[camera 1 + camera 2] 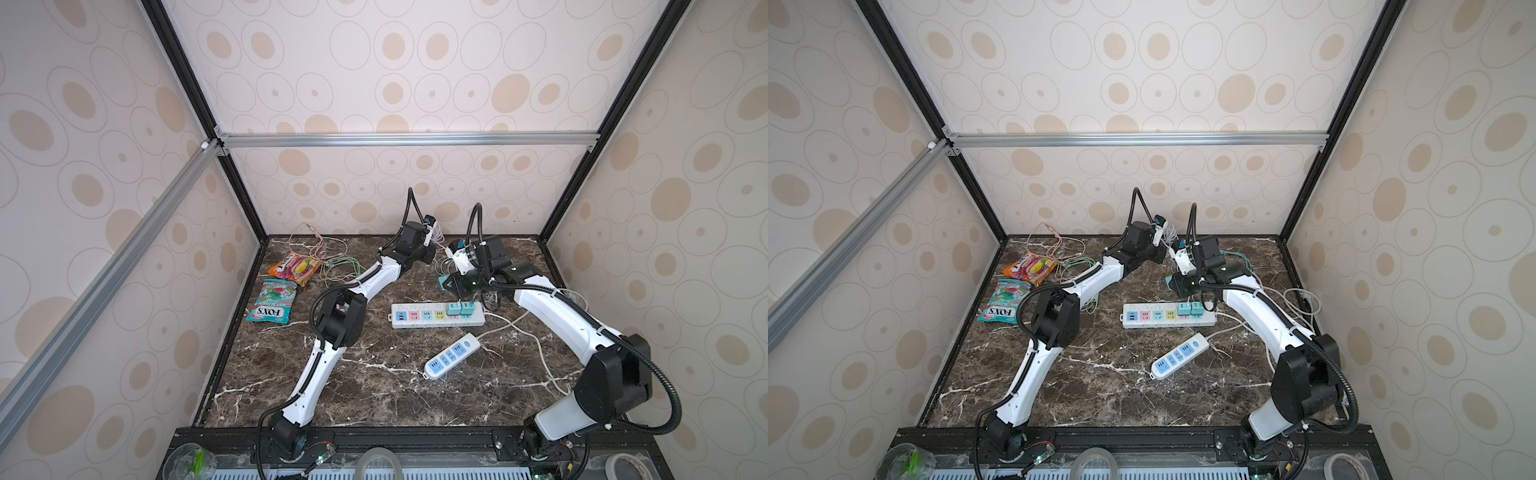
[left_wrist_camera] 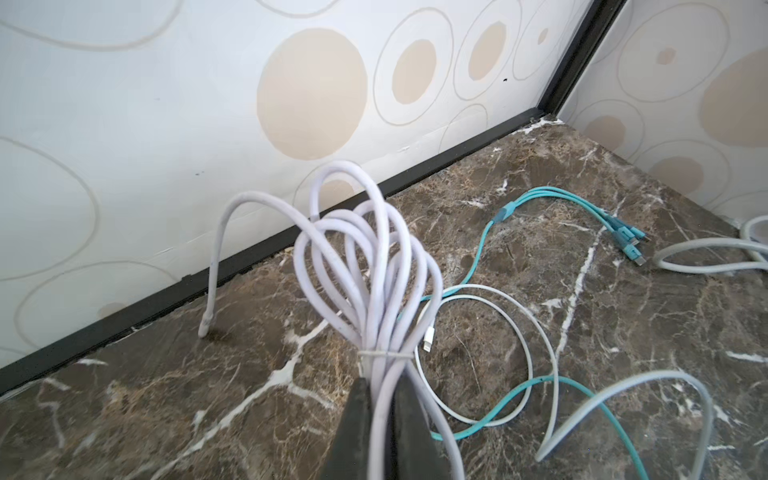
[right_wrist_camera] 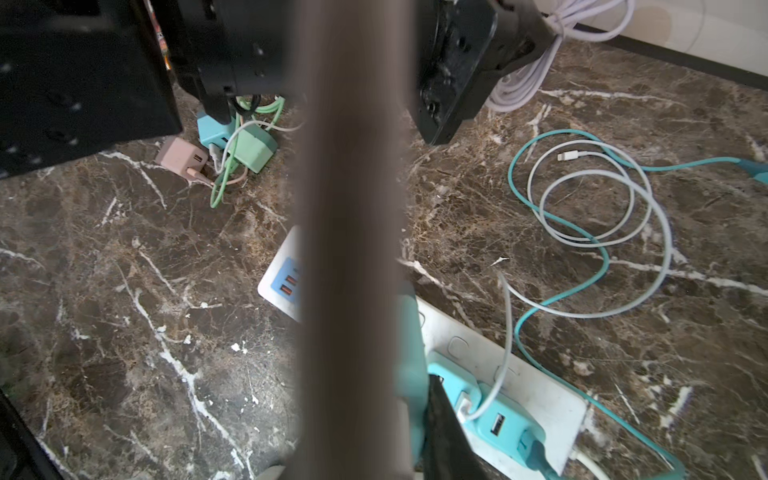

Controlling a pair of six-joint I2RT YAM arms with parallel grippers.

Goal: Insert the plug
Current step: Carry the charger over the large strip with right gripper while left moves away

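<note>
A white power strip (image 1: 438, 322) (image 1: 1169, 324) with coloured sockets lies mid-table, with two teal plugs (image 1: 460, 308) seated at its right end. My right gripper (image 1: 449, 284) (image 3: 405, 415) hovers just behind that strip, shut on a teal plug (image 1: 441, 283) (image 3: 409, 353). In the right wrist view the plug shows between a blurred brown bar close to the lens and a black finger (image 3: 444, 415), over the strip (image 3: 540, 395). My left gripper (image 1: 432, 239) (image 2: 384, 399) is near the back wall, shut on a tied bundle of pale lilac cable (image 2: 365, 266).
A second white and blue strip (image 1: 452, 356) lies nearer the front. Two snack bags (image 1: 272, 301) and thin green cables (image 1: 340, 268) are at the left. Loose teal and white cables (image 2: 498, 332) and several small chargers (image 3: 232, 145) lie near the back.
</note>
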